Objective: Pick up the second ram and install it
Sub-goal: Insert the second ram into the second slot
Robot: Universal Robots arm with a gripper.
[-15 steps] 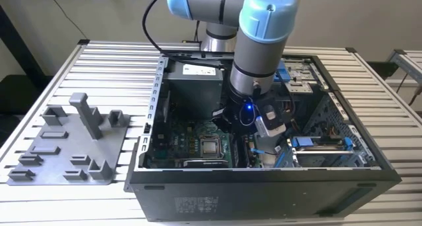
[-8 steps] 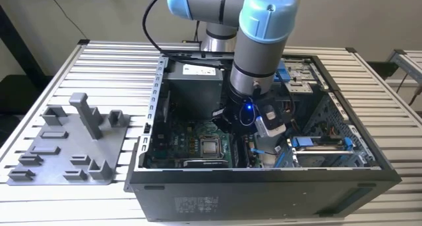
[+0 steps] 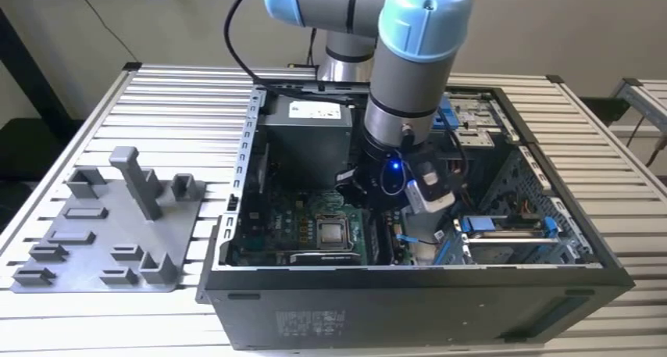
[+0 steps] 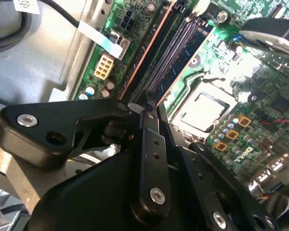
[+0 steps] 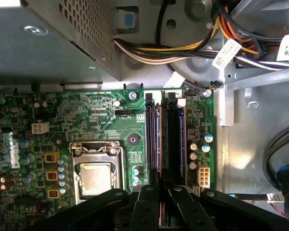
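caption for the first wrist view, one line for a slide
Claw over the motherboard's memory slots, gripping a dark memory stick lined up with one of them, beside the processor socket.

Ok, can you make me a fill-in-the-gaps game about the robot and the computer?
1. The robot arm has joint caps coloured light ____.
2. The grey fixture plate lies on the exterior view's ____ of the open computer case.
3. In the first wrist view, the gripper is right over the long memory ____.

Missing words: blue; left; slots.
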